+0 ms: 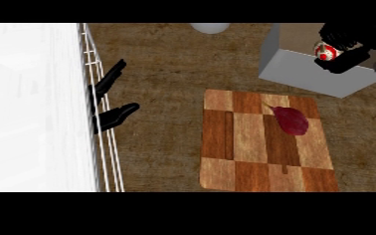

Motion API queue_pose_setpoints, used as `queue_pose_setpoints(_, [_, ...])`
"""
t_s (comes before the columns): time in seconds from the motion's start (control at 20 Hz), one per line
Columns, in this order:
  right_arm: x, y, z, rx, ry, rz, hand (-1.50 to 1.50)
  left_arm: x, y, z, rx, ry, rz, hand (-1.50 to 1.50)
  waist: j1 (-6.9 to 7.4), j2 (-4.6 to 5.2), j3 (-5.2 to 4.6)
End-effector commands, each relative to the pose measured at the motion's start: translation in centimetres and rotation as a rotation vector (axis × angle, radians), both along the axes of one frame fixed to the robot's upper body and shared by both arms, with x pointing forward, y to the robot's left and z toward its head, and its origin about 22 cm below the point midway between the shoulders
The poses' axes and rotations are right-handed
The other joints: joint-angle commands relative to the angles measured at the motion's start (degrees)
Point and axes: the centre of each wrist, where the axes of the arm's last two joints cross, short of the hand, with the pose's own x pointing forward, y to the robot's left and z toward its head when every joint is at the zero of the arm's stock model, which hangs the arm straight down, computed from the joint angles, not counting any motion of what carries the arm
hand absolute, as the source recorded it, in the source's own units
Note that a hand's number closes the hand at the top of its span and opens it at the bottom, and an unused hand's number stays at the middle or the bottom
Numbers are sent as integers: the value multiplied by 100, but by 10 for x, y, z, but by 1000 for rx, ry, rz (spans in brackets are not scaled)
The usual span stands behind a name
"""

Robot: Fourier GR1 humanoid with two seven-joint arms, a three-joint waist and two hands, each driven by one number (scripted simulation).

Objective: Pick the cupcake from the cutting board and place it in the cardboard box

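The cupcake [325,51] sat in the right hand [343,62] at the view's upper right corner, off the cutting board [249,144]. The black fingers were curled round it from above and below, so only a small part showed. That part was rounded, red with white patches, and bright against the hand. Hand and cupcake lay over the far right part of the box [305,74], close to the view's right edge. Whether the cupcake touched the box could not be told.

The box looked pale grey, with a darker wall on its left side. Its near corner came just beside the far right corner of the cutting board. The board was a patchwork of light and dark wood with rounded corners, and its near end ran to the lower edge of the view. A dark red, leaf-shaped thing [292,120] lay on its far right part.

Left of the board, a wide strip of bare brown counter [161,79] ran from near to far. A pale round thing [210,27] showed at its far edge. A white wire rack [101,144] and a white surface [37,104] closed off the left side. The left hand [116,115] showed beside the wires, fingers straight and holding nothing.
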Motion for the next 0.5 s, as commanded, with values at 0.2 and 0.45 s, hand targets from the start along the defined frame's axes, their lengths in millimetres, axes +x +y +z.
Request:
queue_pose_setpoints(0.2, [9, -12, -20, 32, 159, 162, -150, 8, -2, 24, -63, -122, -53, 0, 68, -64, 138])
queue_pose_setpoints(0.45, [12, -25, -6, 399, 39, 246, -150, 10, -14, 29, -89, -102, -46, 0, -45, -110, 155])
